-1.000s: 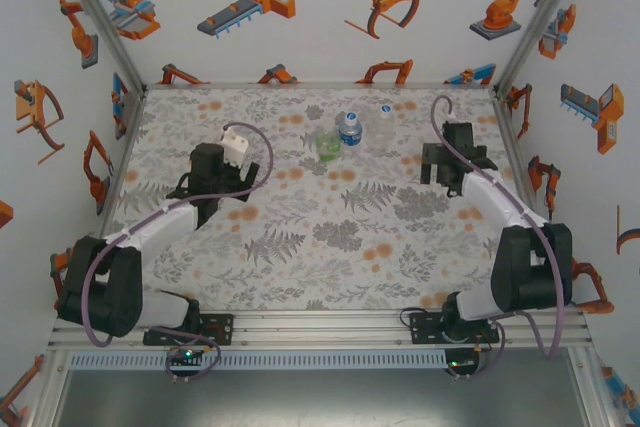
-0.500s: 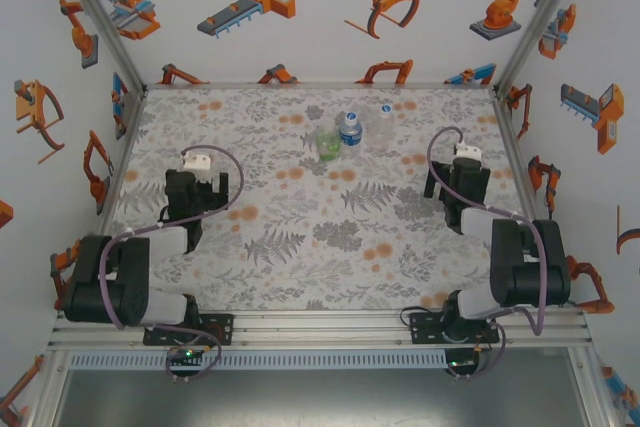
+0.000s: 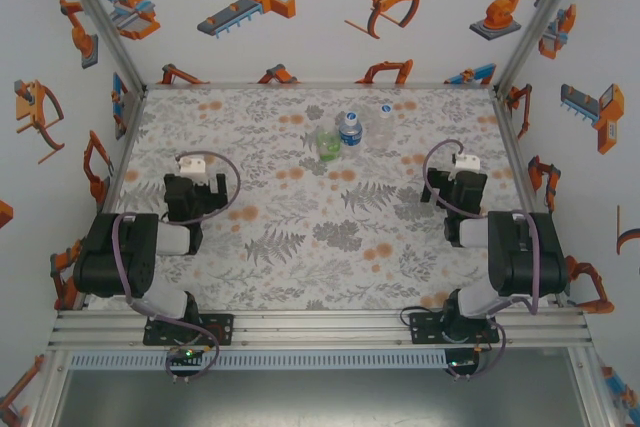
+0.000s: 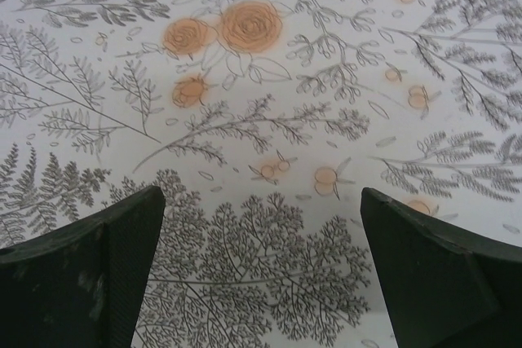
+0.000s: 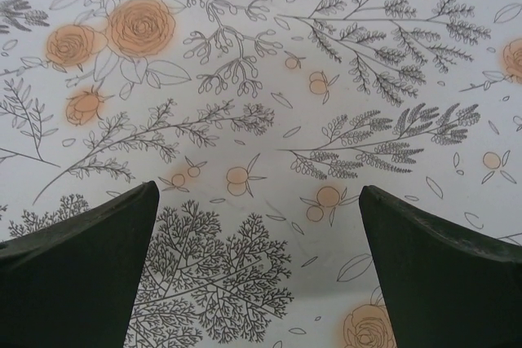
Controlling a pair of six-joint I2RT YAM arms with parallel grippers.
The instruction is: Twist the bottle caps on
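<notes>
Aluminium rail (image 3: 320,325) at the near edge carries both bases. Left arm (image 3: 120,257) and right arm (image 3: 520,257) are each folded up tight on their own side. Bench (image 3: 300,247) has a floral cover with grey ferns and orange roses.

Left end effector (image 4: 259,218): dark fingers (image 4: 90,275) spread wide, only bare print in the gap, nothing pinched. Right end effector (image 5: 259,218): same, spread wide with nothing between the fingers. From the top camera, the left one sits over the left side of the bench and the right one over the right side, both about mid-depth.

Bottles are further back, around the centre line toward the far edge, well apart from both end effectors.
- Green-label bottle (image 3: 327,143) is the nearest.
- Blue-label bottle (image 3: 349,128) is just beside it, to the right and behind.
- Clear bottle (image 3: 386,110) stands apart to the right, closest to the far edge, with a blue top.

Caps are too small to tell whether they are screwed on or loose. White walls (image 3: 320,37) with orange robot drawings close off the back and sides.
</notes>
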